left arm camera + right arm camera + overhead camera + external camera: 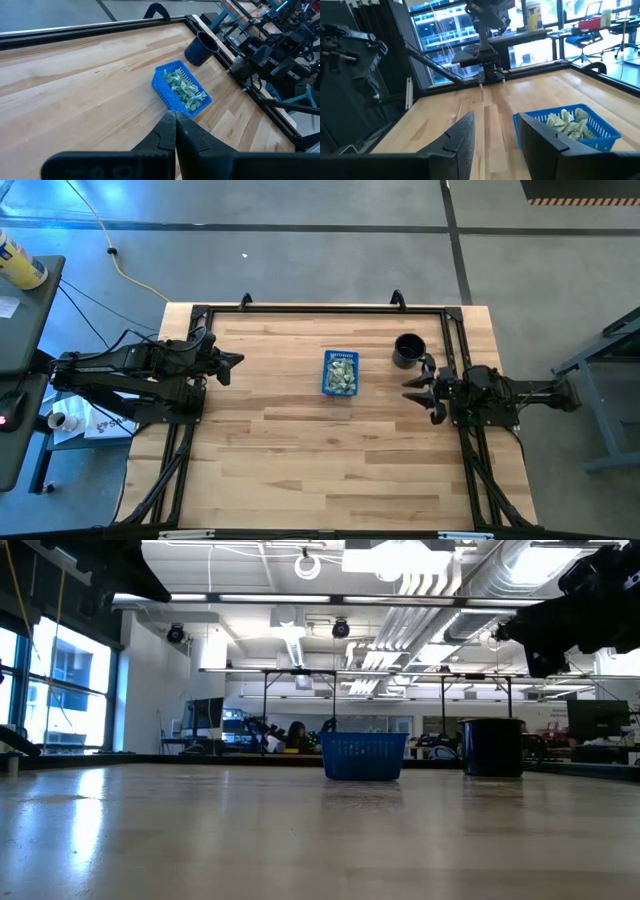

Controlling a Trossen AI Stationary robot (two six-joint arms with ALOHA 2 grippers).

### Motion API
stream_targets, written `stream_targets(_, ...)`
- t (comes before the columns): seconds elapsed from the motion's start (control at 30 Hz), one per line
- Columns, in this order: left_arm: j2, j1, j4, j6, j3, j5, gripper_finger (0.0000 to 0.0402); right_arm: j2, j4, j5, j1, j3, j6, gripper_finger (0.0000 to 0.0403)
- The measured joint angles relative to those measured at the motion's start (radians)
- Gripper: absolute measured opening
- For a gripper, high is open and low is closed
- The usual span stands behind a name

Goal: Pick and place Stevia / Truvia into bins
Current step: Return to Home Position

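The left end effector (236, 361) hung above the left edge of the counter (300, 450), its 2 fingers (162, 137) pressed together with nothing between them. Ahead of its tips, well apart from it, the blue tray (326, 376) sat flat on the wood, heaped with pale green and white sweetener packets (342, 372). All the packets in view lay inside that tray. Past the tray from this end effector, toward the far rail, stood the black mug (406, 351). The right end effector (416, 388) pointed inward from the opposite edge, raised off the counter, its 2 fingers (465, 135) spread with a clear gap and empty. The mug stood just beside it on the far-rail side. The tray lay in front of its tips, nearer to it than to the left end effector.
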Motion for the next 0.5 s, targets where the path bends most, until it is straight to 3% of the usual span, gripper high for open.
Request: stream_targets(0.5, 0.0, 0.0, 0.0, 0.0, 0.0, 0.0, 0.004, 0.0, 0.006, 0.008, 0.051, -0.001, 0.009, 0.0138)
